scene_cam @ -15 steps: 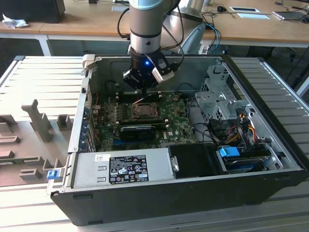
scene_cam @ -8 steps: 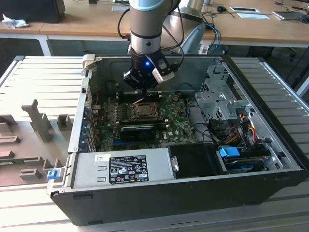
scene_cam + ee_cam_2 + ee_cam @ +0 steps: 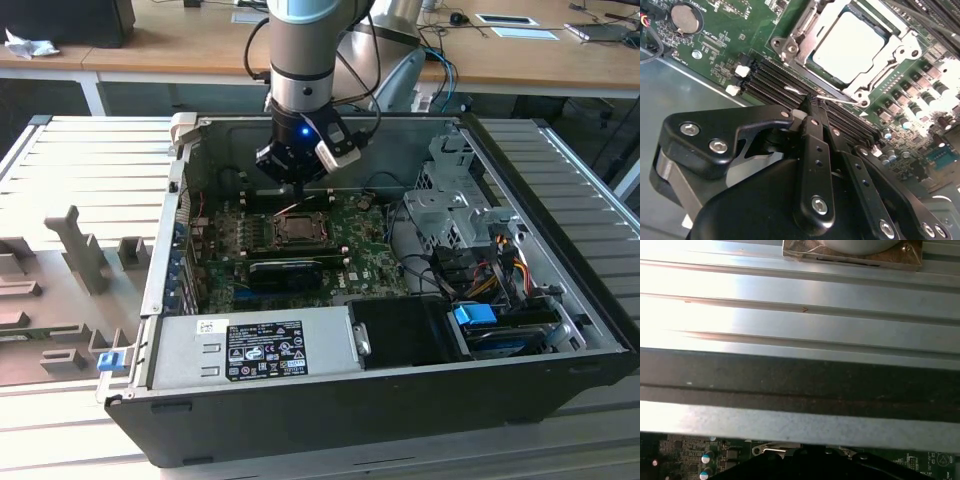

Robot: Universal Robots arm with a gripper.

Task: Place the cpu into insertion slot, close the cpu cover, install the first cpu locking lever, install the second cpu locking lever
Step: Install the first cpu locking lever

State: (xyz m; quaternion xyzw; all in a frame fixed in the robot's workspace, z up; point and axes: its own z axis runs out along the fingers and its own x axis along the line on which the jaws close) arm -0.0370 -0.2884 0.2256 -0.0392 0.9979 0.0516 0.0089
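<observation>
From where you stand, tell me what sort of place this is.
Probably an electronics lab or workshop. An open computer case lies on a ribbed metal workbench, its green motherboard exposed beneath the robot arm. Wooden desks strewn with cables and devices stand behind.

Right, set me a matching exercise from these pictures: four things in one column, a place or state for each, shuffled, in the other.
Things:
1. cpu
2. cpu cover
3. pincer
4. coin cell battery

Places or states:
A. fingers together at a thin wire lever beside the socket
B. round, at the board's edge
C. pale face seated in the insertion slot
D. silver frame lying flat around the chip

Pairs: 1-C, 2-D, 3-A, 4-B
</observation>
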